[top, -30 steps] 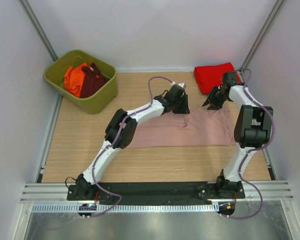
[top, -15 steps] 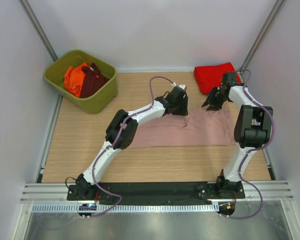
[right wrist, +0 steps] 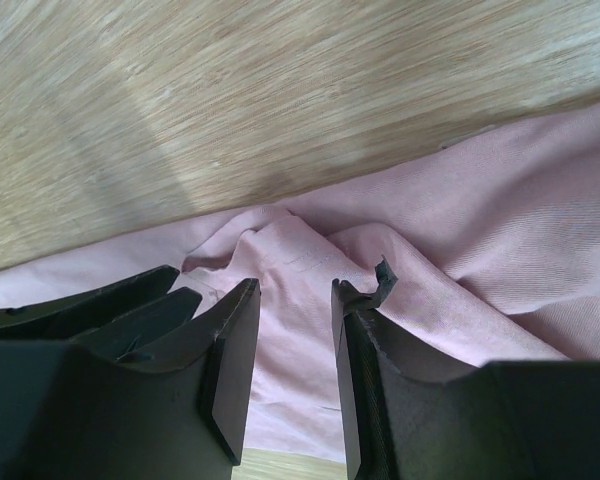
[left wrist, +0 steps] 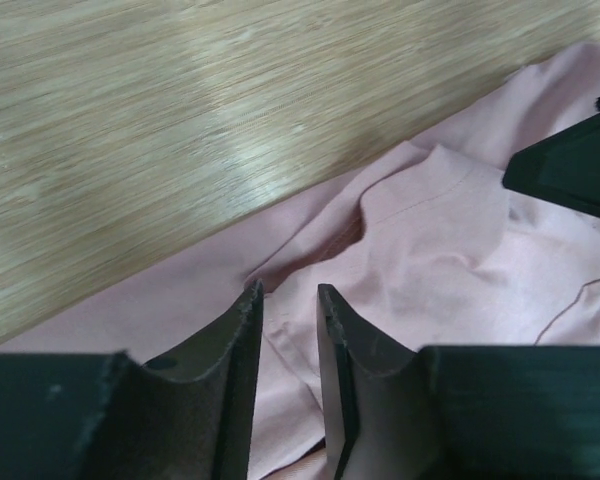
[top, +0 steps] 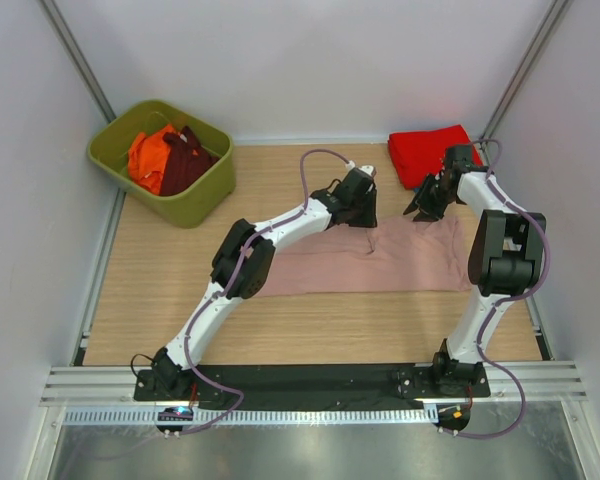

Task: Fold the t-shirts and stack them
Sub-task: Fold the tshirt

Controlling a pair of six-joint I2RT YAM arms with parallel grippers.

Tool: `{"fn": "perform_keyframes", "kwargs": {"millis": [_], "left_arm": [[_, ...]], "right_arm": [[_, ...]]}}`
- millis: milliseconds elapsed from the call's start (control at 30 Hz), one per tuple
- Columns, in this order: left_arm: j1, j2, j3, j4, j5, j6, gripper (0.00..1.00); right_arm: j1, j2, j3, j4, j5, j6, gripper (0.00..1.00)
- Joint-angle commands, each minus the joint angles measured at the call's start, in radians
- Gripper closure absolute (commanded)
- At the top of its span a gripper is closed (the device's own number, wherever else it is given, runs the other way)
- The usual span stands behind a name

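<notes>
My left claw [left wrist: 285,292] hangs over the far edge of the dusty-pink t-shirt [top: 380,260]. Its fingers stand parted by a narrow gap. Pink cloth fills that gap, and I cannot tell whether the tips touch the cloth or sit just above it. A rumpled fold with a seamed edge lies just past the fingertips at 12 o'clock. A black shape [left wrist: 570,170] pokes in at 3 o'clock, cut off by the frame, and I cannot tell what it is.

My right claw [right wrist: 295,285] is partly open too, with a clear slot between its fingers. It hovers where the same shirt bunches into a small peak, and its tips hide whatever lies beneath them.

From above, the pink shirt lies spread in a long band across the desk [top: 160,290], from the centre out toward 3 o'clock. My arms cover its far edge. A red t-shirt [top: 425,152] sits folded at 1 o'clock, partly behind my right wrist. At 10 o'clock a green bin [top: 195,205] holds an orange t-shirt [top: 148,158] and a maroon t-shirt [top: 185,160], crumpled together, their lower parts hidden by the bin wall.
</notes>
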Motion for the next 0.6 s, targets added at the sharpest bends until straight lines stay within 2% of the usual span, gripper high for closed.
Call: {"fn": "perform_keyframes", "kwargs": {"millis": [0, 67, 167, 200, 233, 267, 333, 567], "left_arm": [[-0.008, 0.007, 0.05, 0.001, 0.03, 0.008, 0.73], [-0.008, 0.003, 0.055, 0.004, 0.038, 0.01, 0.8], [-0.008, -0.001, 0.055, 0.004, 0.058, 0.004, 0.85], [-0.008, -0.006, 0.05, 0.001, 0.05, 0.002, 0.83], [-0.008, -0.009, 0.044, -0.002, 0.041, 0.002, 0.74], [-0.008, -0.012, 0.038, -0.007, 0.03, 0.002, 0.69], [-0.006, -0.007, 0.038, -0.019, 0.018, 0.007, 0.64], [-0.008, 0.002, 0.021, -0.036, -0.016, 0.007, 0.64]], "right_arm": [[-0.005, -0.021, 0.022, 0.01, 0.008, -0.009, 0.58], [-0.011, -0.017, 0.025, 0.009, 0.005, -0.009, 0.58], [-0.015, -0.009, 0.04, 0.004, 0.003, -0.006, 0.59], [-0.016, -0.005, 0.045, 0.002, 0.002, -0.006, 0.58], [-0.018, -0.005, 0.048, -0.002, 0.003, -0.006, 0.59], [-0.019, -0.003, 0.053, -0.002, 0.002, -0.006, 0.59], [-0.019, -0.002, 0.054, -0.001, 0.0, -0.004, 0.59], [-0.022, 0.005, 0.044, 0.004, -0.001, -0.007, 0.59]]}}
